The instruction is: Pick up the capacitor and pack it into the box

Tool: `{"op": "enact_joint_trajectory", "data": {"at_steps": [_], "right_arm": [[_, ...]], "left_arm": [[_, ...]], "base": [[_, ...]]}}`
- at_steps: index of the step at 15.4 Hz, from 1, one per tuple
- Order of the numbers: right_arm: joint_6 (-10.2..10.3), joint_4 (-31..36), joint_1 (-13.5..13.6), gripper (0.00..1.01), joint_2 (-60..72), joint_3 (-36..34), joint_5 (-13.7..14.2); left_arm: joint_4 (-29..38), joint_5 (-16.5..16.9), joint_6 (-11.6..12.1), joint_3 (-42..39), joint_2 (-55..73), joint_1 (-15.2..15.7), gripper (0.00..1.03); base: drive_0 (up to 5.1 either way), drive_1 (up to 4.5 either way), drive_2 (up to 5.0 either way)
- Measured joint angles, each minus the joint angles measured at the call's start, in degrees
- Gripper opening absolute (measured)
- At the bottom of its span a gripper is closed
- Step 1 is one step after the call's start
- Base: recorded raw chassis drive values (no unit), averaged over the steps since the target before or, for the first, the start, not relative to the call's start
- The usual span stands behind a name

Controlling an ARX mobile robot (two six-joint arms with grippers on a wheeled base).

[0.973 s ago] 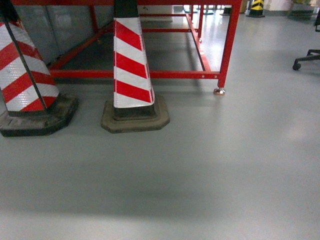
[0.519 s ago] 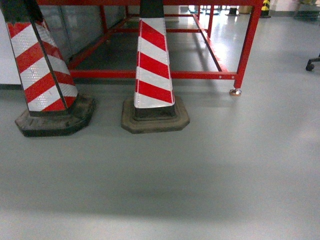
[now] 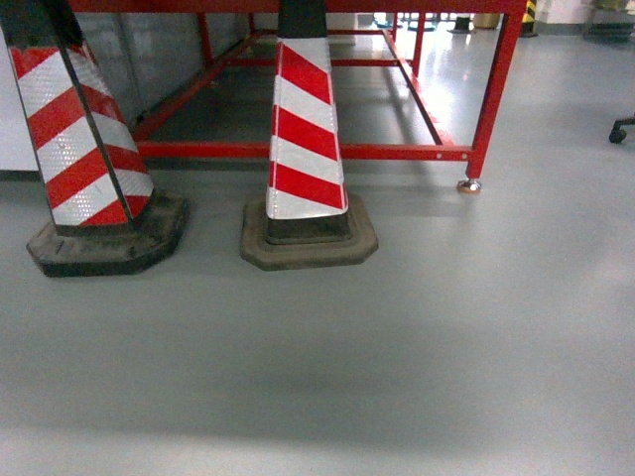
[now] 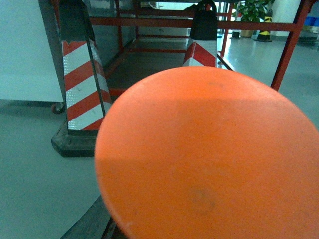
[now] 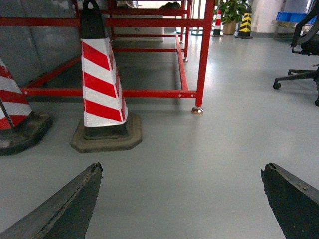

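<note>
Neither the box nor any worktop is shown in any view; grey floor (image 3: pixel 417 357), striped cones and a red frame are seen ahead. The capacitor cannot be placed with certainty: the left wrist view is largely filled by a round orange surface (image 4: pixel 209 154), very close to the lens, and whether this is the capacitor held there cannot be told.

The right gripper (image 5: pixel 179 199) is seen with its fingers (image 5: pixel 65 209) spread wide and nothing between them. The left gripper is most likely closed on something.

A collision is judged the main risk: the near striped cone (image 3: pixel 306 149) at 12 o'clock, a second cone (image 3: pixel 84 139) at 10 o'clock and the red frame (image 3: pixel 491 99) at 1 o'clock would be struck if the base were driven forward. If a part is held on the left, it could be shaken loose.

An office chair (image 5: pixel 299 59) and a potted plant (image 5: pixel 229 12) at 2 o'clock are shown in the right wrist view.
</note>
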Motion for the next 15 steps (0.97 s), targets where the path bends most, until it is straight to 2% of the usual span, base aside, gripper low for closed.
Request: {"op": "enact_joint_trajectory", "data": {"at_steps": [15], "right_arm": [[0.0, 0.0, 0.0, 0.98, 0.0, 0.0, 0.02]], "left_arm": [[0.0, 0.09, 0.0, 0.0, 0.0, 0.0, 0.44]], "base": [[0.0, 0.0, 0.0]]}}
